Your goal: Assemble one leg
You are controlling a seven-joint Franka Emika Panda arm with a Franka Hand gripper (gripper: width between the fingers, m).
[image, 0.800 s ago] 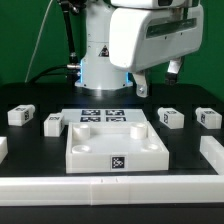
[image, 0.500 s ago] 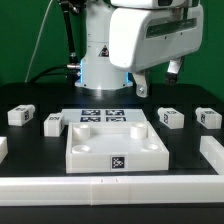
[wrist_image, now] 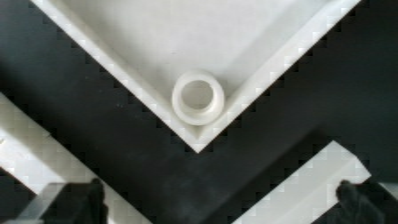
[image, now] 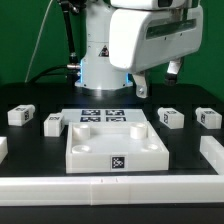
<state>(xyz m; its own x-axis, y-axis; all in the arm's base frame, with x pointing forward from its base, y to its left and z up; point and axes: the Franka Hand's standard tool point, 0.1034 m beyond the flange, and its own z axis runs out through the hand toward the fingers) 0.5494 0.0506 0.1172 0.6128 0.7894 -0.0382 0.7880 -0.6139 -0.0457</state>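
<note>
Leg (image: 168, 117) tag unreadable, gripper (wrist_image: 217, 205) tips cropped, wide apart over panel (wrist_image: 160, 40) corner

A large white square panel (image: 113, 140) with a raised rim lies on the black table (image: 35, 150), with a small black-and-white tag (image: 118, 161) on its near wall. The flat marker board (image: 101, 116) lies just behind it. The wrist view shows one corner of the panel with a round socket (wrist_image: 198, 95) set in it and dark table on either side. White strips edge the table at the front (image: 110, 185) and at the exterior view's right (image: 213, 152), and a green backdrop (image: 15, 40) stands behind.
</note>
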